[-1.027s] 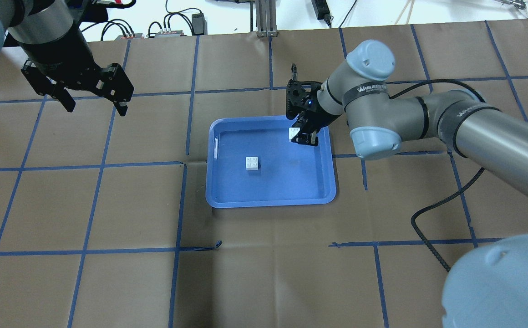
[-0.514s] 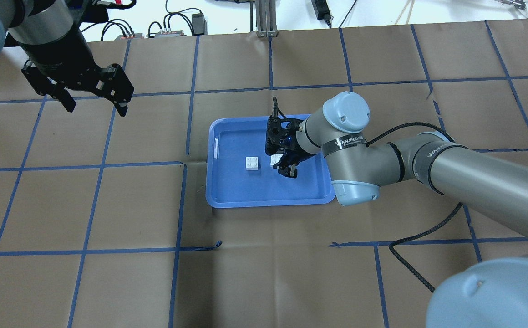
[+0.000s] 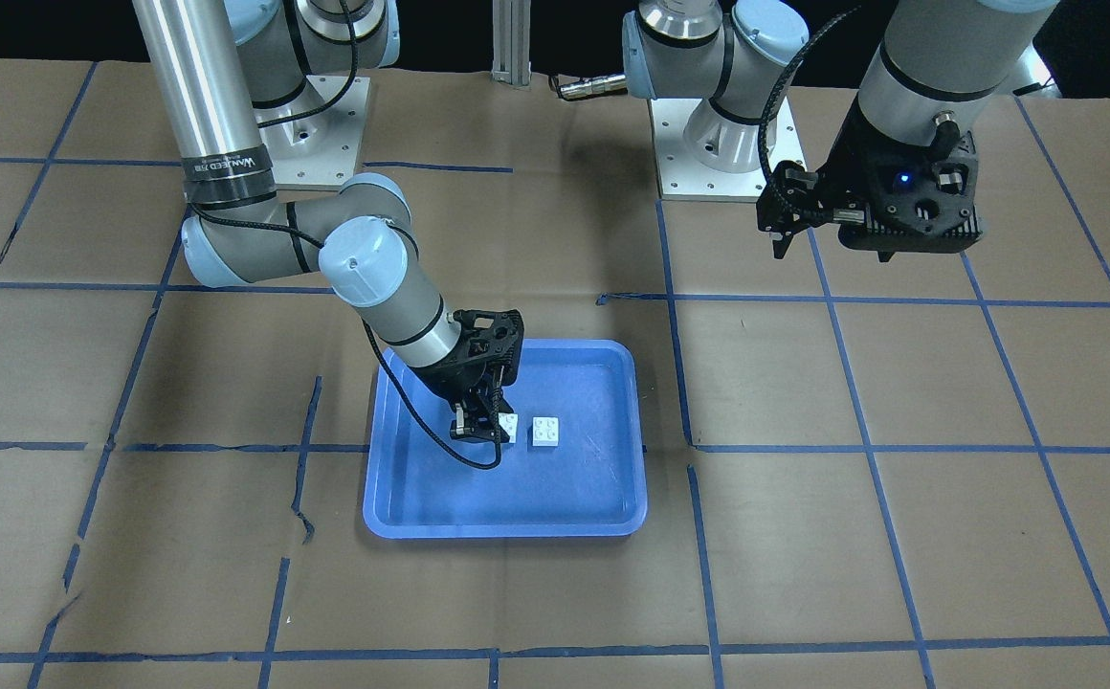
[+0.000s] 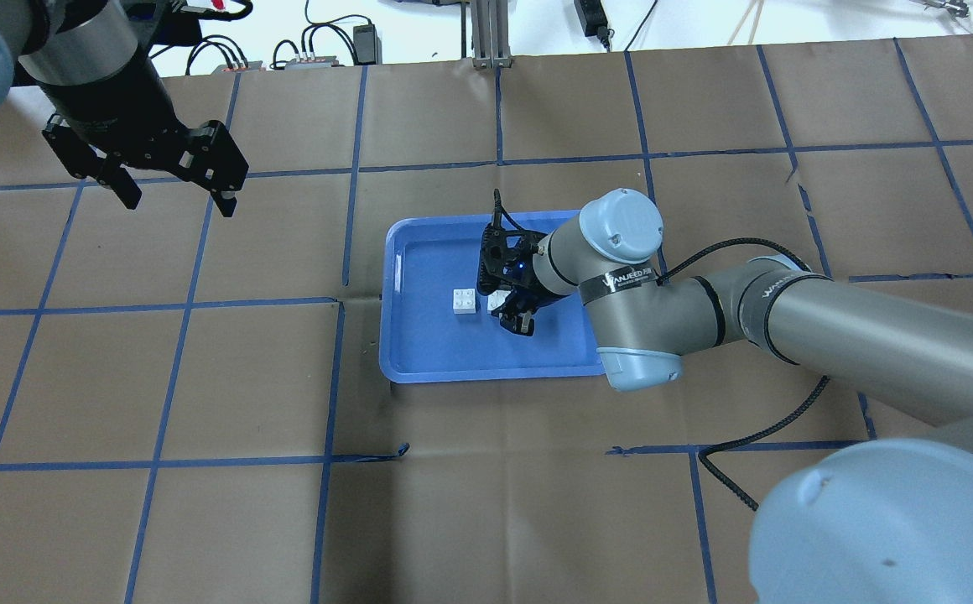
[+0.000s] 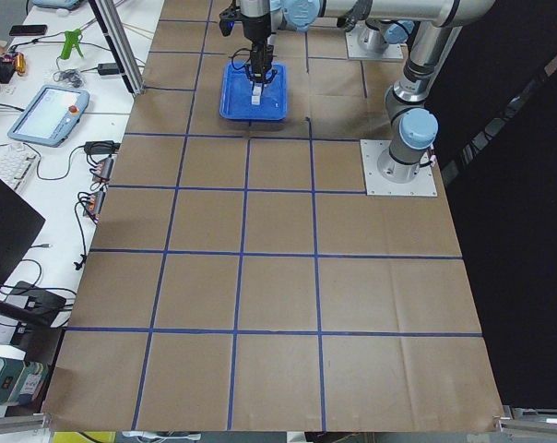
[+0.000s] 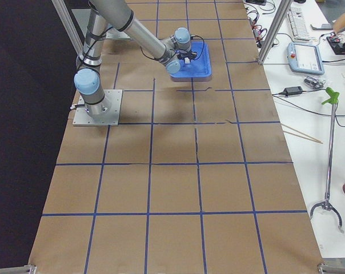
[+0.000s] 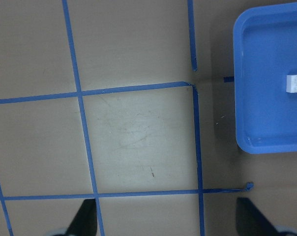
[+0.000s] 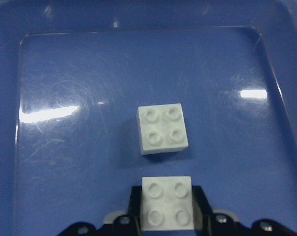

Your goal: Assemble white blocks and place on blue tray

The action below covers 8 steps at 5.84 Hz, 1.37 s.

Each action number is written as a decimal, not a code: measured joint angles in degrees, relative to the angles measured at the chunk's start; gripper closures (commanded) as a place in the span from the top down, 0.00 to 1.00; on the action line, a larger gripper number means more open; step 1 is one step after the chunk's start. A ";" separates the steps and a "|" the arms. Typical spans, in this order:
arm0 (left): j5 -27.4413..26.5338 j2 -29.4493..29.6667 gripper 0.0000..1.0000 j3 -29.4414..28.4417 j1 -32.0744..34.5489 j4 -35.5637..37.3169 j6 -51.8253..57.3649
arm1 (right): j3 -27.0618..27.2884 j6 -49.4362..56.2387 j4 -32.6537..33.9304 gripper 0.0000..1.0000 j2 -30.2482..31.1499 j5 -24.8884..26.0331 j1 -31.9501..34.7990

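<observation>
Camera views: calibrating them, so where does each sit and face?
Front-facing: across the table, facing the robot; both arms.
Overhead: behind the robot, looking forward-down; both arms.
Exterior left: table's left end, looking along it; left arm nearer.
Exterior right: table's right end; right arm nearer.
Left wrist: down on paper, blue tray corner; left gripper.
Right wrist: down on loose white block; right gripper holds second block.
Shared: both wrists show that loose block.

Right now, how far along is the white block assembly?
Done: one small white square plastic brick sits on the large blue plastic tray. In hand: right gripper holds the second white brick beside it, not joined. To do: push them together, release. Idle left gripper is open.
</observation>
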<state>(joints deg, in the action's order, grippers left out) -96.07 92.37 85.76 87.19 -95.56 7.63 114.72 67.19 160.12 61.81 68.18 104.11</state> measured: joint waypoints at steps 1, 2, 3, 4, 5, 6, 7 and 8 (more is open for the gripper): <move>0.00 0.00 0.99 0.02 0.00 0.02 0.04 | -0.52 -0.26 0.15 0.29 -0.42 0.02 0.10; 0.00 0.00 0.99 0.06 0.00 0.02 0.08 | -1.25 -0.39 -0.12 0.29 -0.58 0.04 0.11; 0.03 0.00 0.99 0.12 0.00 0.02 0.10 | -1.71 -0.56 -0.35 0.28 -0.60 0.04 0.13; 0.07 0.00 0.99 0.14 0.00 0.02 0.11 | -1.89 -0.78 -0.43 0.28 -0.62 0.09 0.17; 0.08 0.00 0.99 0.15 0.00 0.02 0.11 | -1.93 -0.88 -0.45 0.28 -0.63 0.10 0.20; 0.12 0.03 0.99 0.18 0.00 0.05 0.11 | -1.95 -1.05 -0.47 0.28 -0.63 0.11 0.40; 0.19 0.11 0.99 0.19 0.00 0.09 0.11 | -1.95 -1.29 -0.41 0.28 -0.67 0.11 0.92; 0.24 0.15 0.99 0.19 0.00 0.10 0.11 | -1.96 -1.45 -0.36 0.28 -0.70 0.11 1.43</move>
<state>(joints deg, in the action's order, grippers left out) -95.83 92.52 85.95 87.19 -95.45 7.73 112.76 65.73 159.76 61.11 68.29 105.54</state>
